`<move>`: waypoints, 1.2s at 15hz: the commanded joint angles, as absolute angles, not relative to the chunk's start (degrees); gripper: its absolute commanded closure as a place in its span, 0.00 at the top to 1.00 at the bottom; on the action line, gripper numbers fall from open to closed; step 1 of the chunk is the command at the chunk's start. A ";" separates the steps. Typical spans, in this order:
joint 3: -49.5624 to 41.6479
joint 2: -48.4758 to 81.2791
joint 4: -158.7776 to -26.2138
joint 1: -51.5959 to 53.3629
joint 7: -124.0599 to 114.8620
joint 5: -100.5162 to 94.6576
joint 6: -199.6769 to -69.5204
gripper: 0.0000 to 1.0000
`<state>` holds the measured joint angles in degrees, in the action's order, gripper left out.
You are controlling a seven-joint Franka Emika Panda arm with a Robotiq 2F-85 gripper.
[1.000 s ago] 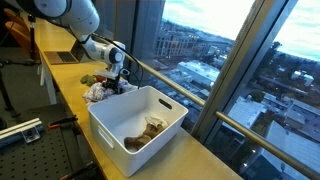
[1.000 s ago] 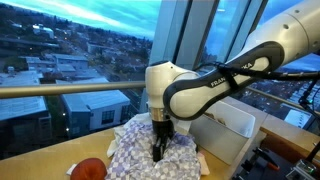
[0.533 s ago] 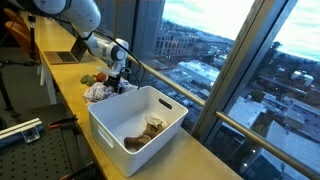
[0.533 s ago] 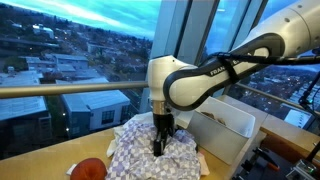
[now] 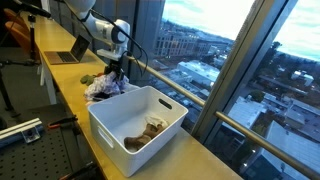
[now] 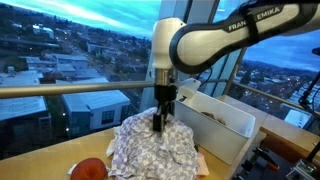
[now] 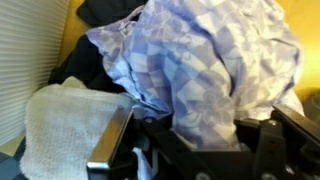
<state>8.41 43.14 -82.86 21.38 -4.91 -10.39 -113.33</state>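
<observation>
My gripper (image 6: 158, 122) is shut on a blue and white checked cloth (image 6: 150, 148) and lifts it by its top, so the cloth hangs in a peak over the yellow table. It also shows in an exterior view (image 5: 103, 86) under the gripper (image 5: 116, 68). In the wrist view the checked cloth (image 7: 200, 70) fills the space between the black fingers (image 7: 190, 135). A white towel (image 7: 60, 125) lies to the left below it, and dark cloth (image 7: 105, 12) shows behind.
A white plastic bin (image 5: 140, 120) holding a brown item (image 5: 147, 131) stands next to the cloth pile; it also shows in an exterior view (image 6: 220, 115). A red round object (image 6: 90, 169) lies on the table. A window with a railing runs along the table. A laptop (image 5: 70, 55) sits further along.
The gripper has risen with the checked cloth in it, pulling the cloth up from the pile into a taller peak.
</observation>
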 commanded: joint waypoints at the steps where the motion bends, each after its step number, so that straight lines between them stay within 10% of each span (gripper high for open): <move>1: 8.84 35.18 -83.67 20.20 -3.53 -9.38 -109.94 0.00; 18: 0.62 7.19 -79.04 2.23 -1.75 -4.36 -105.07 0.00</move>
